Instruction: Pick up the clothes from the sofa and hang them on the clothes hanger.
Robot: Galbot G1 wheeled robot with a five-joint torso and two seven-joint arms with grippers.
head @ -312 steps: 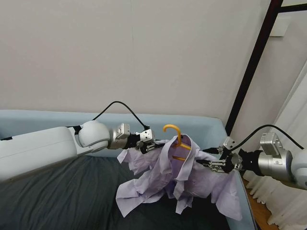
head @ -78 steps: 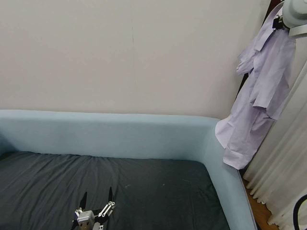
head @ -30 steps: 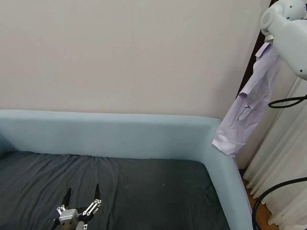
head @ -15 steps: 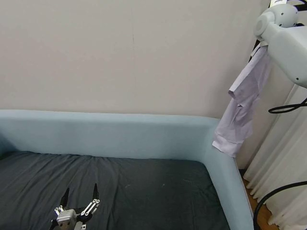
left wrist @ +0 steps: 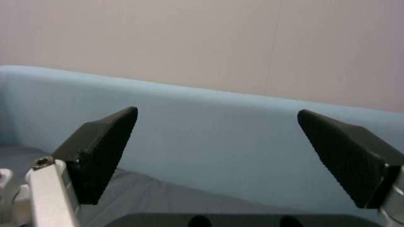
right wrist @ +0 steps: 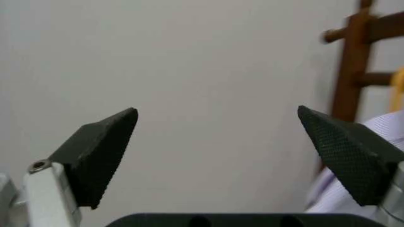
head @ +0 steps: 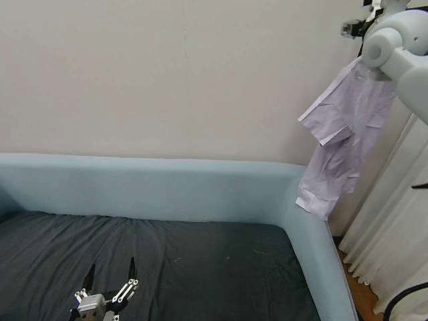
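A lavender shirt [head: 342,130] hangs high at the right end of the sofa, its hem reaching down past the armrest. My right arm is raised beside its top, and my right gripper [head: 354,28] pokes out toward the wall. In the right wrist view the right gripper [right wrist: 218,118] is open and holds nothing; the shirt [right wrist: 386,124], a sliver of yellow hanger [right wrist: 398,85] and a brown wooden rack [right wrist: 353,61] lie just past one finger. My left gripper [head: 111,266] hovers low over the dark seat, open and holding nothing, facing the sofa back [left wrist: 208,137].
The sofa has a light blue back [head: 167,187] and a dark grey seat cushion [head: 200,261]. A plain wall rises behind it. White curtains [head: 394,234] hang at the far right, beyond the armrest [head: 314,247].
Earlier both grippers held the shirt over the sofa. Within the last second the right arm has come down a little and drawn back from the shirt, which has swung and spread out. The left gripper has opened and moved down and well aside since it held the shirt.
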